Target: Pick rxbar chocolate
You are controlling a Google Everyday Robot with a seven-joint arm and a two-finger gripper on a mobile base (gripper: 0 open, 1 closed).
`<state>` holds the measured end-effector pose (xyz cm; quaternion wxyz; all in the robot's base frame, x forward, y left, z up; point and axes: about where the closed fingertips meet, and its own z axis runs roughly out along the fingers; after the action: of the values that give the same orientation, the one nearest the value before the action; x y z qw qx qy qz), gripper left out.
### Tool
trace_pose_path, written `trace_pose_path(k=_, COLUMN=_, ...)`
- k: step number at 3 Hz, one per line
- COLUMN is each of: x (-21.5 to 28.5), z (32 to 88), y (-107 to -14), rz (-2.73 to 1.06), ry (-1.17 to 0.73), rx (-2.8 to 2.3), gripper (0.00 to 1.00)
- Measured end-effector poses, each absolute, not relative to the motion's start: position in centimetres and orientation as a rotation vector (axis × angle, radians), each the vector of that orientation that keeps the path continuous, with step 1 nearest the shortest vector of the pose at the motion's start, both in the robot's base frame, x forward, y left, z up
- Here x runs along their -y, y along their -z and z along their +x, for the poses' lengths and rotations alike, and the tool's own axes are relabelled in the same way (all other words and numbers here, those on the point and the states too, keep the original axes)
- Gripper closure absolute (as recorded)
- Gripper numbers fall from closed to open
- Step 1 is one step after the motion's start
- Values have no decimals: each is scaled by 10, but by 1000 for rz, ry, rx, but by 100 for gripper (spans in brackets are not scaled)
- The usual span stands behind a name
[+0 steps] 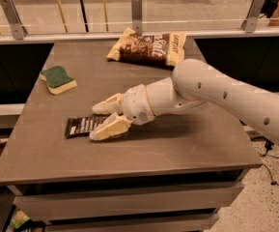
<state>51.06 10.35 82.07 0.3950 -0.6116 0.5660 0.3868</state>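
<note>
A test lab, I'd say: glass railing (pixel 192 8) on metal posts (pixel 137 11), loose floor cables (pixel 273 167), plain grey worktop (pixel 177 146) beneath my gripper (pixel 97 123).

The counter (pixel 187 149) is lit moderately and evenly from above. A soft, diffuse shadow is cast beneath the end effector (pixel 94 123), which is held low over the counter's front left part, and under the arm (pixel 216 88). The glass panels (pixel 192 8) behind are rendered brighter and paler. The space under the counter is left dim.
</note>
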Motion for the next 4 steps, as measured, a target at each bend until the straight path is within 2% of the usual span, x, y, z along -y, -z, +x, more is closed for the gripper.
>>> trace_pose_path(k=2, x=-107, z=509, y=-821, rz=-1558, ry=-985, rx=-1430, gripper=88)
trace_pose_path(k=3, x=-109, z=507, y=-821, rz=-1562, ry=-987, rx=-1427, gripper=100)
trace_pose_path(k=4, x=-109, z=507, y=-822, rz=-1562, ry=-987, rx=-1427, gripper=100)
